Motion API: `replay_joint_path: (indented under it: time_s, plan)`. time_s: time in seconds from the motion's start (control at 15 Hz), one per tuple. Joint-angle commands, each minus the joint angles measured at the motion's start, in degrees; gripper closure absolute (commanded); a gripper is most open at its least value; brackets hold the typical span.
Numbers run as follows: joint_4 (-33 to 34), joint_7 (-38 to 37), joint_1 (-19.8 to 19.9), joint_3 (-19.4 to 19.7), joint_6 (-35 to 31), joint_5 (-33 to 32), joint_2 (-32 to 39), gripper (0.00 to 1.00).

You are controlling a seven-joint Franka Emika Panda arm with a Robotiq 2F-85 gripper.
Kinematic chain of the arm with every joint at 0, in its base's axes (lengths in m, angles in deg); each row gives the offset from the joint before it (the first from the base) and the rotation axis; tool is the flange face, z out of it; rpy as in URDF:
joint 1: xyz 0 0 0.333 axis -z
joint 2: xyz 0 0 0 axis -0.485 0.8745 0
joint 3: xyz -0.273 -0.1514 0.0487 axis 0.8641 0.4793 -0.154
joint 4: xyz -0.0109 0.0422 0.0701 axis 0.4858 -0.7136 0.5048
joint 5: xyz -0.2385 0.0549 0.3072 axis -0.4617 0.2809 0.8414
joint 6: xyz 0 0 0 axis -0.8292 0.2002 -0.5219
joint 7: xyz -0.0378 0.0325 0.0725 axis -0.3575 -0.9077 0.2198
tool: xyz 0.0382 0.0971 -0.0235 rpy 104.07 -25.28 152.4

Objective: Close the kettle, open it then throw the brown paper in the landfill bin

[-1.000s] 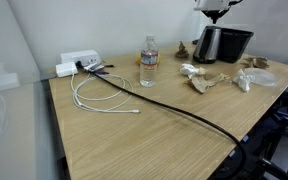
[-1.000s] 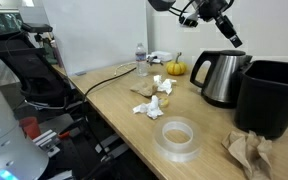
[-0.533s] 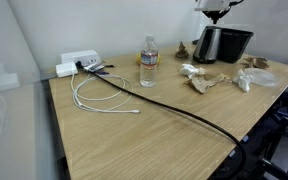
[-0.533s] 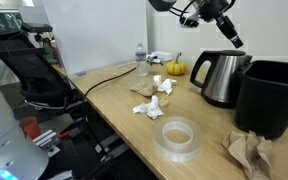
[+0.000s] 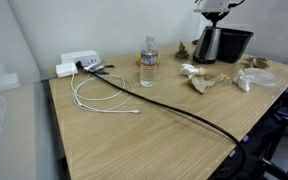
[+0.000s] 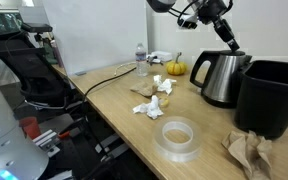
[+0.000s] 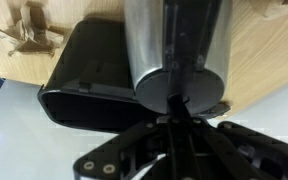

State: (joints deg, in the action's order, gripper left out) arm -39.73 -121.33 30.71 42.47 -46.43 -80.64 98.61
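Kettle (image 6: 221, 78) stood on the worktop (image 6: 199, 118), just left of the landfill bin (image 6: 276, 95), its lid seemingly down. The gripper (image 6: 230, 42) hovered above it, clenched and empty. Opening was apparently left, and the brown paper (image 6: 249, 152) lay near the bin, not yet thrown in.

Table: light wood-grain top (image 5: 144, 140) with a dark edge, shown in both exterior views.
Wall: plain white (image 6: 94, 30), rising behind the table.
Light: soft and even, with a faint sheen on the wood.
Side: a black rack (image 6: 29, 75) stood beside the table.
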Motion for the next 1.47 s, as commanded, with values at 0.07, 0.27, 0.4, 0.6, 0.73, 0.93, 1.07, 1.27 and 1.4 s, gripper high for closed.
replay_joint_path:
  time_s: [0.07,0.27,0.4,0.6,0.73,0.93,1.07,1.27,1.4]
  plan:
    - [-0.77,-0.39,-0.07,-0.52,-1.09,-0.86,-0.15,1.0]
    - [-0.84,-1.07,-0.7,-0.65,-0.88,-2.44,0.25,1.0]
    - [-1.23,-1.4,-1.17,-0.76,-0.46,-3.83,0.67,1.0]
    - [-1.75,-1.93,-1.28,-0.69,1.07,-6.99,1.76,1.0]
    - [-2.01,-1.95,-1.21,-0.84,1.51,-8.67,2.39,1.0]
    - [-2.45,-1.41,-1.17,-1.55,2.58,-9.9,2.93,1.0]
    - [-2.66,-1.16,-1.15,-2.11,3.31,-10.63,3.15,1.0]
    - [-3.21,-0.68,-1.01,-2.89,4.34,-10.85,3.46,1.0]
    - [-3.44,-0.58,-0.99,-3.29,5.31,-11.2,3.62,1.0]
